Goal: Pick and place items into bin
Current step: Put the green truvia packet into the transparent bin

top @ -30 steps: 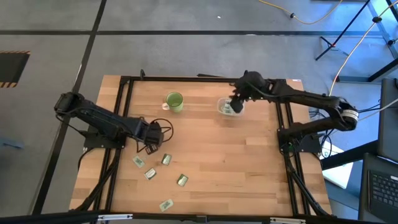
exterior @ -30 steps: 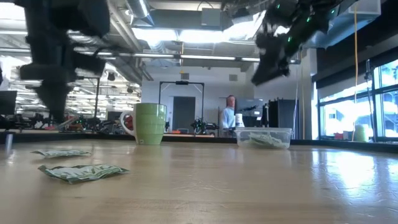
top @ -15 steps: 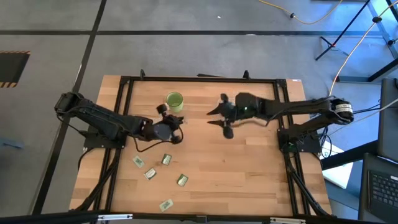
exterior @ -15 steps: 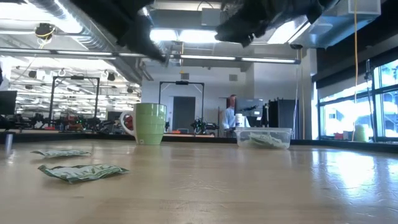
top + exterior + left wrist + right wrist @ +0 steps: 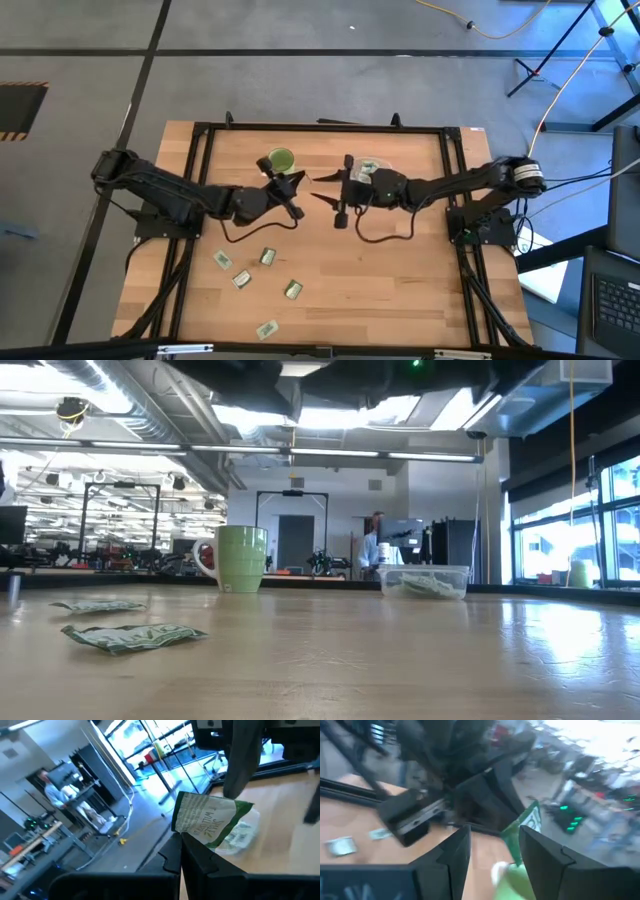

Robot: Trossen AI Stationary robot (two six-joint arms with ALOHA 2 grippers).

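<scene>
L gripper [image 5: 291, 190] is clamping a packet [image 5: 210, 820] just beside the mug [image 5: 281, 160], prob. for handover. R gripper [image 5: 330, 195], fingers apart, is facing it near the mug, w/ the bin [image 5: 366, 168] behind it.

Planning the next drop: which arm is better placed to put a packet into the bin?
Right. The left gripper is shut on a packet, near the mug; the right gripper is open, empty, on the bin's side.

Glossy wooden table [image 5: 400, 660], crinkled packet [image 5: 207, 820]
</scene>
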